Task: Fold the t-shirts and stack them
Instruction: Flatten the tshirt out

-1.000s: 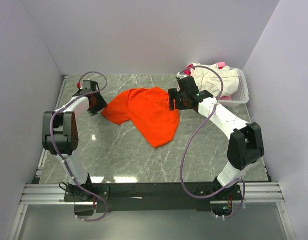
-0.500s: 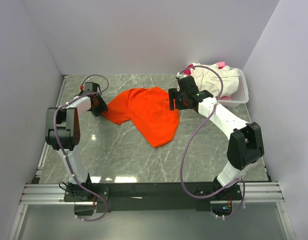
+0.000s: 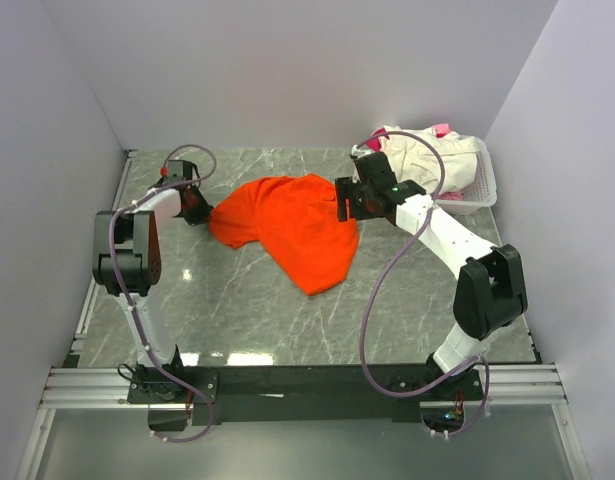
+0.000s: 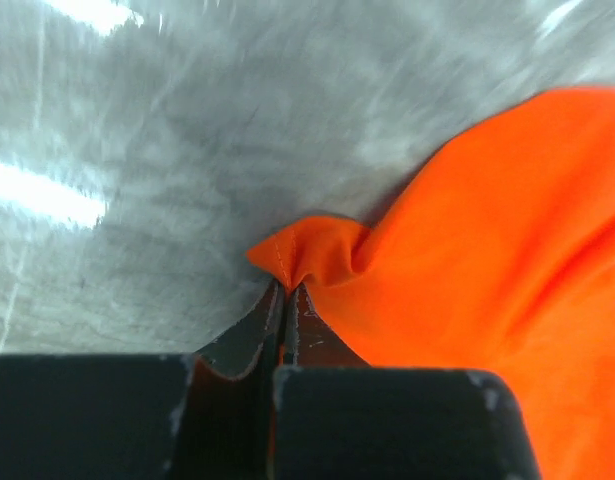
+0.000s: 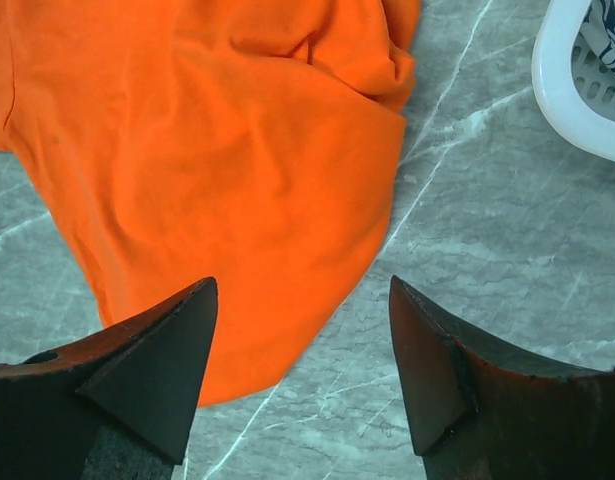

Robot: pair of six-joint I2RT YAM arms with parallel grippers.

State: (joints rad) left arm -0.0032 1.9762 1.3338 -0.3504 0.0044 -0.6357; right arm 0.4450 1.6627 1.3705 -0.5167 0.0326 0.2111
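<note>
The basket [image 3: 477, 190] sits at the far right corner of the table [image 3: 247, 310], heaped with a cream-white t-shirt [image 3: 417, 150]. A pink t-shirt [image 3: 442, 128] peeks out at the heap's far side.

The orange t-shirt [image 3: 292, 225] lies crumpled on the marble to the left of the basket, well apart from it, with bare table between them.

The left gripper [image 3: 202, 212] is at the shirt's end farthest from the basket. In the left wrist view its jaws are pressed together on a corner of the hem, and the left gripper [image 4: 287, 300] has the orange t-shirt [image 4: 467, 280] puckered into a small fold right at the fingertips. The rest of the cloth fans out from that pinch toward the basket side.

The right gripper [image 3: 344, 200] hangs over the shirt's edge nearest the basket. Its jaws are spread wide and hold nothing. In the right wrist view the right gripper [image 5: 302, 285] has one fingertip above the orange t-shirt [image 5: 217, 170] and the other above bare marble. The rim of the basket [image 5: 567, 90] shows in the upper right corner of that view.

The shirt's long axis runs roughly from the pinched corner toward the basket. It is narrow at the pinch and broadest under the right gripper. A rounded lobe points away from the basket toward the near edge of the table.
</note>
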